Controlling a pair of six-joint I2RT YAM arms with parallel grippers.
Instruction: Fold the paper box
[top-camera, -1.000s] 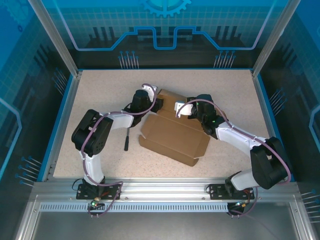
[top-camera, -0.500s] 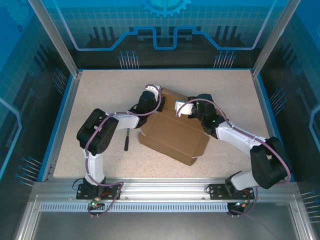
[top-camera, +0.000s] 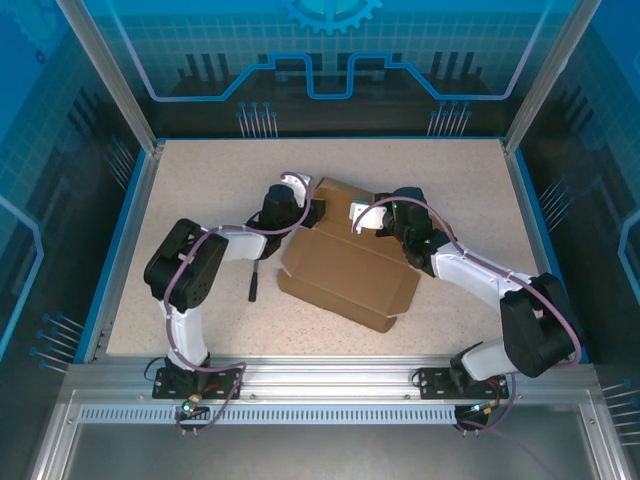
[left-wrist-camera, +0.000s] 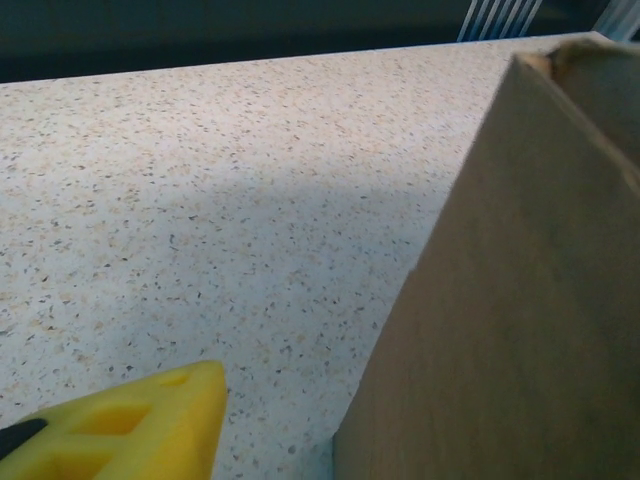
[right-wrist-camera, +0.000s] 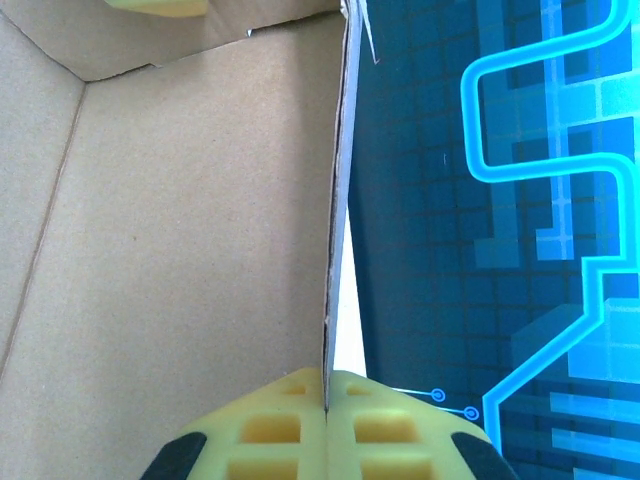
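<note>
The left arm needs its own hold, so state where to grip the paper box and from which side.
Probably the standing wall of the paper box, pinched over its top edge from the table side: it is a thin raised panel, and the right gripper pinches another edge likewise.

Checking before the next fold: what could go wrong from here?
1. The right gripper pinches just the thin edge of a paper box wall, so it may slip or crease.
2. The left gripper straddles the box wall, and a push could slide the box.
3. The black tool lies near the left arm.
</note>
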